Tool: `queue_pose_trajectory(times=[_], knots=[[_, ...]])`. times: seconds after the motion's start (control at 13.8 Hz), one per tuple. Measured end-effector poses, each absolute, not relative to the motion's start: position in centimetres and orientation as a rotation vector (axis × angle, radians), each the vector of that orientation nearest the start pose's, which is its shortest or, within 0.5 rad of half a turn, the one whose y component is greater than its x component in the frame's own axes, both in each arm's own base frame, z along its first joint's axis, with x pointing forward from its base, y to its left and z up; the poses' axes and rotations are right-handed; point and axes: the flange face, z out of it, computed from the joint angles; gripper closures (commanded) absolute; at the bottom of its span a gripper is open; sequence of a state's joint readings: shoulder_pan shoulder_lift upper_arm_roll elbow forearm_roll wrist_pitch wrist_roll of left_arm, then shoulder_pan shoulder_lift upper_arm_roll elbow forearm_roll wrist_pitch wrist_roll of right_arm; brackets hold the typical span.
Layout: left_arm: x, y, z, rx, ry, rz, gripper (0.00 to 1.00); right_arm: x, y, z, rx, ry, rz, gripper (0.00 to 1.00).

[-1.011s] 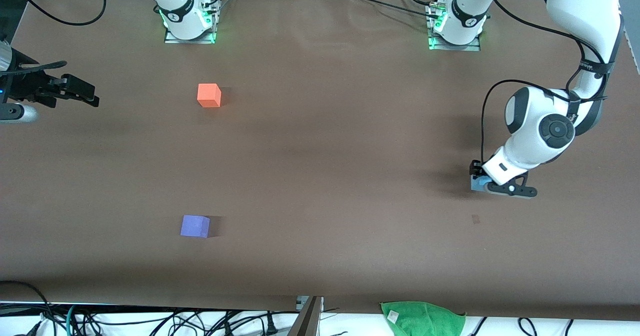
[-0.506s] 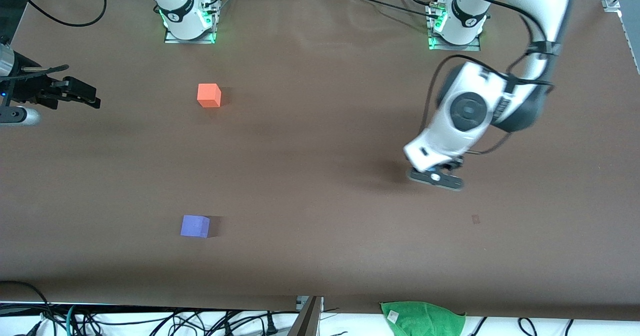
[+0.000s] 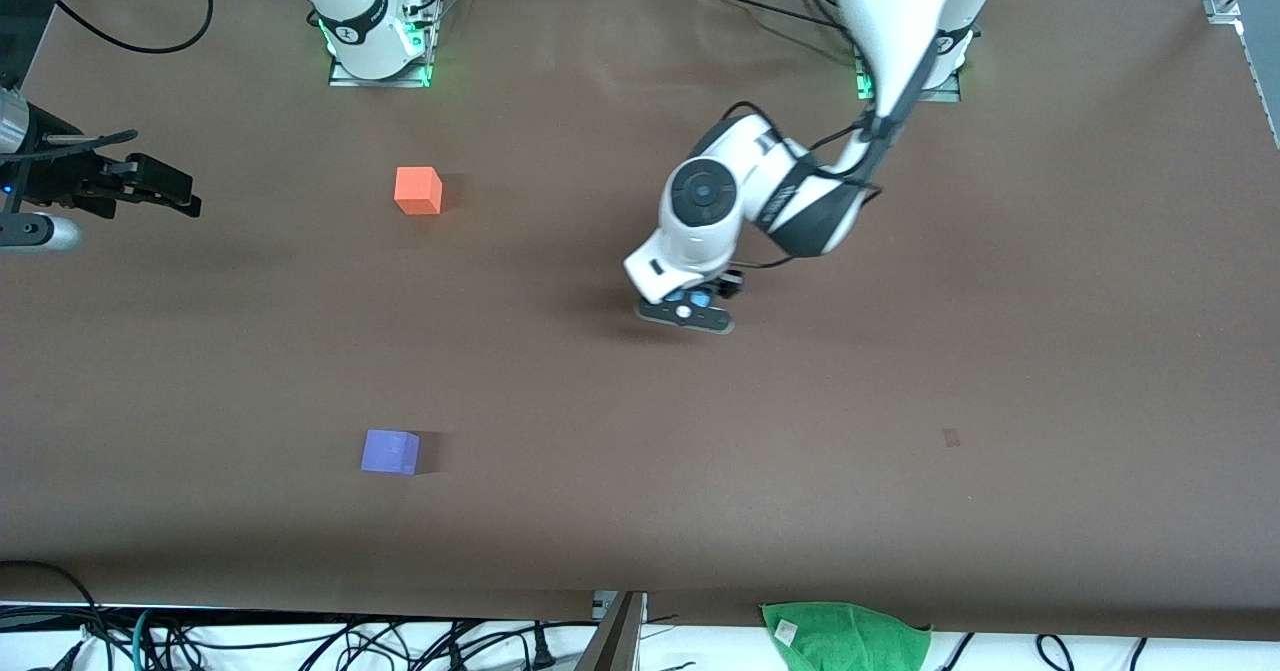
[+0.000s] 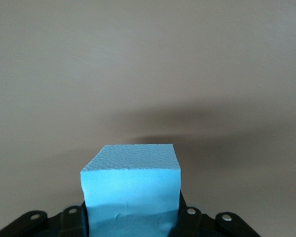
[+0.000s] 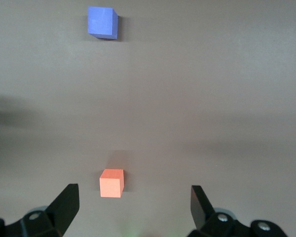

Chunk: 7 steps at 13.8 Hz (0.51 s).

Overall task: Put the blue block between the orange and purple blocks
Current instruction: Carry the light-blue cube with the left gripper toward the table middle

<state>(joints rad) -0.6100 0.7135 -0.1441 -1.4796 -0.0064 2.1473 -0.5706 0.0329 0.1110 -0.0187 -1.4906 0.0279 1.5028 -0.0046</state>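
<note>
Scanning from the right arm's end of the tabletop [image 3: 900, 511] toward the left arm's end:

1. The right claw [image 3: 170, 191] waits over the tabletop edge at the right arm's end, at roughly 9 o'clock from the orange block. Its jaws stand released and empty; the right wrist view shows both fingers [image 5: 64, 205] spread wide.

2. The orange block [image 3: 418, 190] and the purple block [image 3: 390, 451] rest well apart, the purple one nearer the front camera, at about 6 o'clock from the orange one. Neither has shifted over the last second. The gap between them is unoccupied.

3. The left claw [image 3: 702, 303] is clenched on the blue block [image 4: 131, 190], carried clear of the tabletop. One second ago it was low over the left arm's end of the tabletop; it has since travelled to the centre. From the gap, the blue block now lies at about 3 o'clock.

Assessment: pickup appears complete and transport is under way. Remaining steps, as judged, are continued travel toward the gap, descent, and release midway between both blocks.
</note>
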Motion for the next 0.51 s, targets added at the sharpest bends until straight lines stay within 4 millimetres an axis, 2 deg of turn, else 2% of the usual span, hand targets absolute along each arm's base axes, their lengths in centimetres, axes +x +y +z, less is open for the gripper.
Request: queue_pose_trajectory(times=[0.14, 0.29, 0.36, 0.51], knots=[[51.9, -49.4, 22.1, -3.202, 0.242, 0.145, 0.88, 58.0, 1.2, 59.3, -3.112, -0.03, 0.154, 0.0], [50.8, -50.7, 20.0, -3.205, 0.274, 0.142, 0.88, 58.0, 1.2, 59.3, -3.112, -0.03, 0.154, 0.0], [50.3, -51.2, 19.7, -3.205, 0.273, 0.147, 0.88, 58.1, 1.2, 59.3, -3.112, -0.03, 0.155, 0.0], [50.2, -51.7, 20.1, -3.217, 0.148, 0.143, 0.88, 58.2, 1.2, 59.0, -3.112, -0.029, 0.16, 0.0]])
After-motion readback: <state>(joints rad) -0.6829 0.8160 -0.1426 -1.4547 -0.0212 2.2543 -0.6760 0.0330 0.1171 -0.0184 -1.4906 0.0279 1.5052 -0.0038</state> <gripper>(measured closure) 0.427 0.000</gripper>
